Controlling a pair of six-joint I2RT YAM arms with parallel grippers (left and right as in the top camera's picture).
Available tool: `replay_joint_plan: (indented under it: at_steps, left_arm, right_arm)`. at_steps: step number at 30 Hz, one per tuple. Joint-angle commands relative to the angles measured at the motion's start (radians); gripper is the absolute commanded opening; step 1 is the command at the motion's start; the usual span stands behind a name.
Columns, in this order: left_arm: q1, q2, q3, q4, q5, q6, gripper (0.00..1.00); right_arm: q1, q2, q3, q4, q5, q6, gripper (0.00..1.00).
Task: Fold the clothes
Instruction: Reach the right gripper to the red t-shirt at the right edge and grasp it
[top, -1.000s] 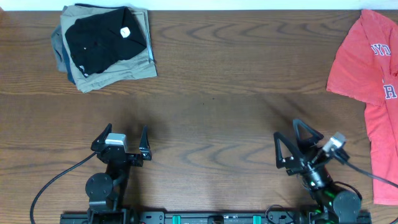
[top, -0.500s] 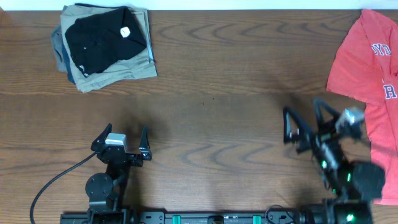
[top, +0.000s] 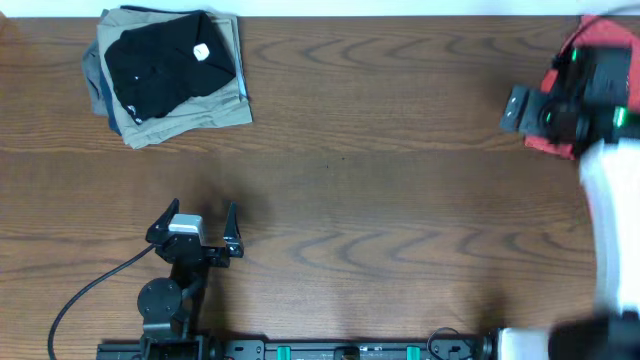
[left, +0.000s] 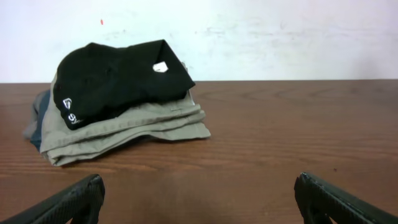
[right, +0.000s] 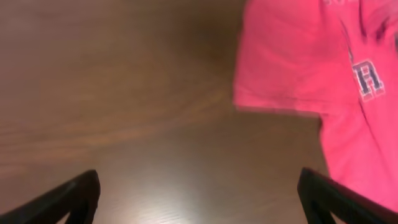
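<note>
In the upper left of the overhead view, a stack of folded garments (top: 165, 80) is seen on the brown wood-grain table (top: 380, 180). A black folded garment (top: 165, 65) with a small white tag (top: 201, 51) is laid on top, with a khaki folded garment (top: 190, 120) beneath it and a blue folded garment (top: 97, 95) showing at the stack's left edge. In the left wrist view the same stack (left: 118, 118) is seen left of centre, with a white wall (left: 280, 37) behind the table (left: 280, 137).

In the lower left of the overhead view, the left end effector (top: 199, 214) is held above bare wood, well apart from the stack. Its fingers are spread wide and nothing is held between them; the same is shown in the left wrist view (left: 199, 186), where one dark fingertip is seen in each lower corner.

In the upper right of the overhead view, the blurred right arm (top: 585, 90) is stretched over the red-orange short-sleeved T-shirt (top: 550, 142), so that only small patches of the fabric are visible. In the right wrist view, the T-shirt (right: 298, 62) is seen lying flat on the table (right: 124, 93), filling the upper right of the frame, with white, dark-outlined block lettering (right: 367, 78) near the right edge. The right end effector (right: 199, 180) is spread wide and empty, above bare wood just left of the sleeve.
</note>
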Motion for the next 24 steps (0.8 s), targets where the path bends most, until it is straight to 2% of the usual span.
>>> replay_joint_plan:
  at_steps: [1, 4, 14, 18, 24]
  left_arm:
    - [-0.003, -0.006, -0.028, -0.014, 0.003, 0.013, 0.98]
    - [-0.003, -0.006, -0.028, -0.014, 0.003, 0.013, 0.98]
    - [-0.003, -0.006, -0.028, -0.014, 0.003, 0.013, 0.98]
    - [-0.003, -0.006, -0.028, -0.014, 0.003, 0.013, 0.98]
    - [-0.003, -0.006, -0.028, -0.014, 0.003, 0.013, 0.98]
  right_arm:
    - [-0.044, 0.163, 0.188, -0.093, 0.060, -0.058, 0.99]
    - [-0.062, 0.255, 0.253, -0.116, 0.069, -0.067, 0.99]
    - [-0.142, 0.448, 0.257, -0.042, 0.063, -0.151, 0.99]
    - [-0.181, 0.524, 0.257, -0.030, 0.023, -0.170, 0.87]
    - [-0.208, 0.626, 0.257, 0.000, -0.014, -0.193, 0.84]
